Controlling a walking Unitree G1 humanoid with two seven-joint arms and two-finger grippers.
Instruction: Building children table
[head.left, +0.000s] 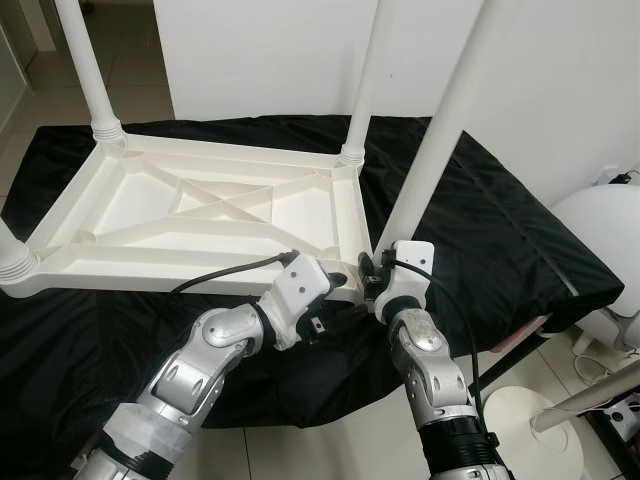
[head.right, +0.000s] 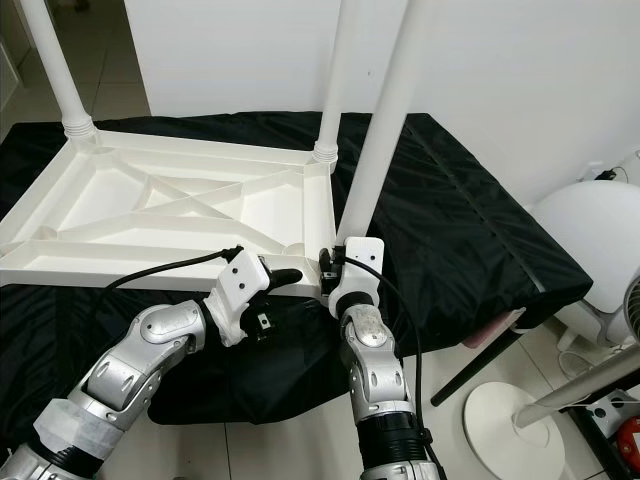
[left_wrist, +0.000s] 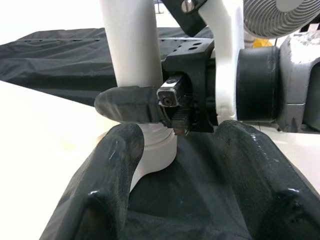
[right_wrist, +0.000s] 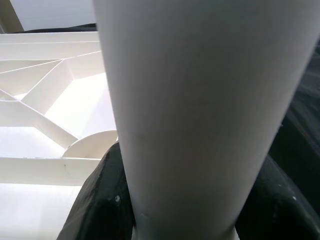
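The right gripper clamps the smooth, light leg low by its socket; the left gripper is half open — plastic is slippery.

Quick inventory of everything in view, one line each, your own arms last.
Tabletop: one, white, upside down on the cloth.
Table legs: four, white, upright at the corners.
Cloth: one, black, under the tabletop.
Fan: one, white, on the floor to the right.
Round base: one, white, on the floor near the fan.
Left gripper: at the near right corner, open.
Right gripper: shut on the near right leg.
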